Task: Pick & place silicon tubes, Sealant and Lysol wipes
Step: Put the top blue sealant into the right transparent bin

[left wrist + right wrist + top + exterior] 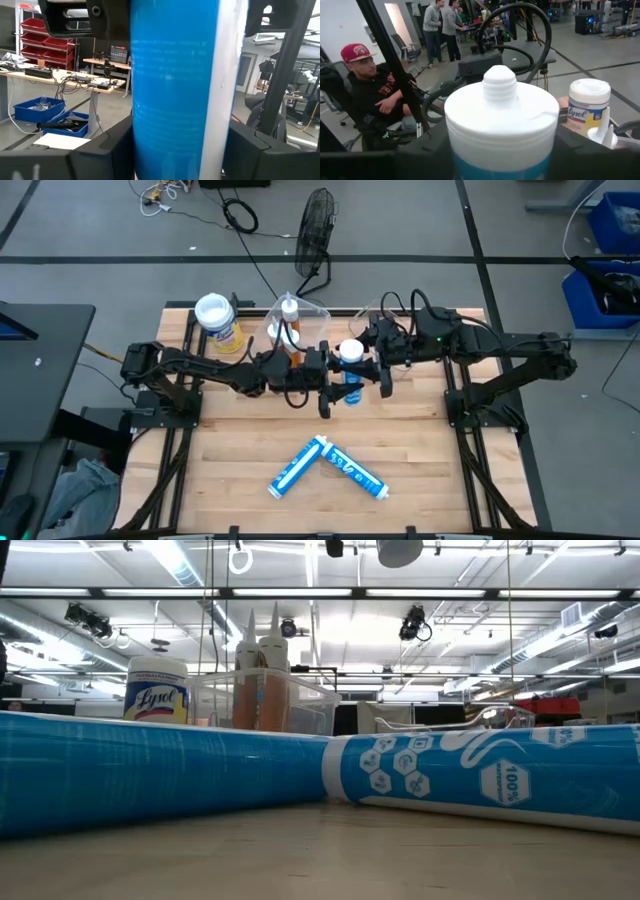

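Big open workshop, bright strip lights overhead, people hanging around at desks in the back. The wooden tabletop (250, 455) has two blue-and-white tubes (327, 466) lying in a V near the front edge, touching at one end. At the far edge there's a clear bin (298, 320) with orange tubes (258, 680) standing in it, and the Lysol wipes (217, 321) sit upright just beside it.

Both arms meet mid-table over a third blue tube (350, 370) with a white cap. The left tool (318, 370) looks to be opening around the tube's blue body; its wrist view shows fingers (115, 150) on either side. The right tool (378, 363) is around the capped end, but I honestly can't tell if it's gripping yet or just closing in.

My guess on handling: the tube is stiff-walled and fairly light but smooth, so it could twist. Gripping mid-body seems safer than the tapered cap. The wipes canister is wider and needs a wide-open grab around its body.
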`<action>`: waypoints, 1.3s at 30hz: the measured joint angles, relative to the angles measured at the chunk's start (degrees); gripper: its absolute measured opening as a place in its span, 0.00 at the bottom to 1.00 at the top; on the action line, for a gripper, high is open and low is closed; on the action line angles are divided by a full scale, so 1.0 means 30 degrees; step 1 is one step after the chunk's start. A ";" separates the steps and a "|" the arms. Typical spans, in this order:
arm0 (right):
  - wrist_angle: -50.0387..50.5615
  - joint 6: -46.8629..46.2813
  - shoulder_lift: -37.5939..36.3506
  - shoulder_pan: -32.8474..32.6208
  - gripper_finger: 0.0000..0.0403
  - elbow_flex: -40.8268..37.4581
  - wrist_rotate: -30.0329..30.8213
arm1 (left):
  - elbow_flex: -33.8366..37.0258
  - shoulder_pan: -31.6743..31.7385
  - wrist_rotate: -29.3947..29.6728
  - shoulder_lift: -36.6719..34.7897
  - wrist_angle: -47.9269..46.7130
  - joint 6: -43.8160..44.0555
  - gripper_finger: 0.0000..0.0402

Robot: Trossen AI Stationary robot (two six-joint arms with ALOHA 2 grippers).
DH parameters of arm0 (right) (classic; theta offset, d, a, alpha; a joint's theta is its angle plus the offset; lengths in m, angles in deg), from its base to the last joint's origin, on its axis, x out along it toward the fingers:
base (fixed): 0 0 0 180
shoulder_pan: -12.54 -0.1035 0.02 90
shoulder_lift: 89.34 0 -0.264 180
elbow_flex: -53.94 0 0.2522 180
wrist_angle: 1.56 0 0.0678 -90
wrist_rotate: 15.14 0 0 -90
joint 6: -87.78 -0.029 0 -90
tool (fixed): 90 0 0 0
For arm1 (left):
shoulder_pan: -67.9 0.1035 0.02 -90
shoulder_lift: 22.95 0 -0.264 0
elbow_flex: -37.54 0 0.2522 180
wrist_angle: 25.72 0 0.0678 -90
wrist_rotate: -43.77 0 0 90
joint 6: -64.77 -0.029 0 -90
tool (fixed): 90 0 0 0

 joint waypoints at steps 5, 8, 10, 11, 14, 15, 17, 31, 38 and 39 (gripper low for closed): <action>0.1862 0.0508 -0.0356 -0.0007 0.51 0.0747 0.0483 | -0.0029 -0.0015 0.0356 0.0000 0.0079 -0.0085 0.58; 0.2582 0.0648 -0.0653 0.0025 0.51 0.1029 0.0748 | -0.0056 0.0005 0.0503 0.0000 0.0160 -0.0126 0.59; 0.2816 0.0654 -0.0822 0.0022 0.51 0.1029 0.1017 | -0.0058 0.0007 0.0555 0.0000 0.0184 -0.0109 0.59; 0.2907 0.0659 -0.0910 0.0022 0.51 0.1029 0.1094 | -0.0058 0.0007 0.0570 -0.0004 0.0184 -0.0107 0.59; 0.3128 0.0638 -0.1023 0.0022 0.51 0.1029 0.1197 | -0.0058 0.0007 0.0712 -0.0007 0.0213 -0.0077 0.59; 0.3132 0.0638 -0.1024 0.0022 0.51 0.1029 0.1210 | -0.0058 0.0007 0.0712 -0.0015 0.0199 -0.0070 0.59; 0.3157 0.0603 -0.1024 0.0022 0.51 0.1029 0.1275 | -0.0058 0.0007 0.0711 -0.0015 0.0197 -0.0065 0.59; 0.1430 0.0591 -0.0801 0.0036 0.51 0.1029 0.1449 | -0.0033 0.0080 0.1273 -0.0087 0.1001 -0.0059 0.58; 0.1751 0.1009 -0.0945 0.0221 0.51 0.1058 0.1702 | 0.0029 0.0101 0.1559 -0.0036 0.1838 -0.0567 0.61; 0.1799 0.1009 -0.1045 0.0286 0.51 0.1058 0.1730 | 0.0029 0.0115 0.1763 -0.0036 0.1941 -0.0558 0.61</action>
